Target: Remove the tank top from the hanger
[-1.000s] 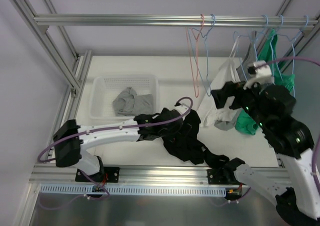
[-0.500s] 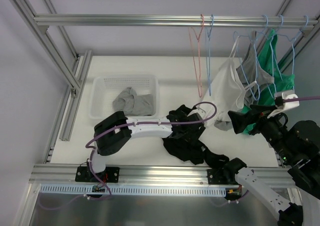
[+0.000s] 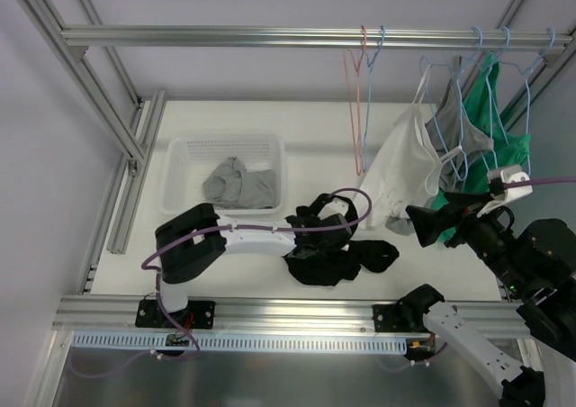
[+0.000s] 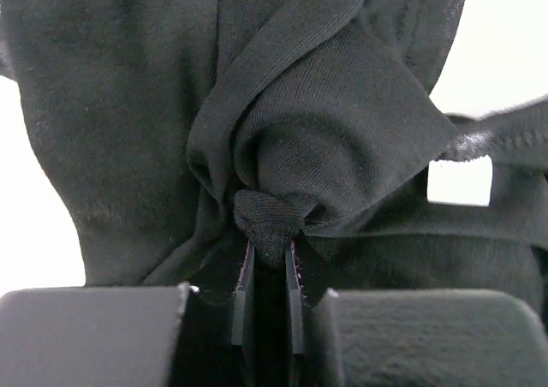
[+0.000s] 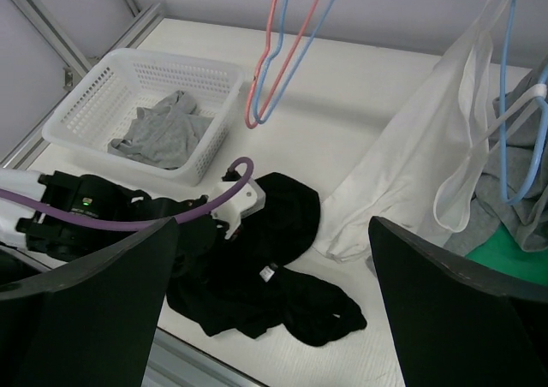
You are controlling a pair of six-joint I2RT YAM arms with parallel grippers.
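Left claw [image 4: 267,250] pinches soft, light black tank top [image 4: 342,147] at bunched fold (floppy, may slip); right claw [image 3: 430,225] wide open.

The left arm [image 3: 243,236] lies low, its dark elbow joint folded back near its base and the white forearm reaching out to the right. The tool [image 4: 267,254] at its far end has its jaws almost together, the thin pads [image 4: 244,297] pinching a bunched fold of the black knit garment [image 4: 325,147]. The right arm [image 3: 535,276] stands raised high at the right side, with the wrist bent so that its tool [image 3: 430,225] points leftward and downward. Its two broad dark fingers [image 5: 462,310] are spread wide, with nothing gripped between them.
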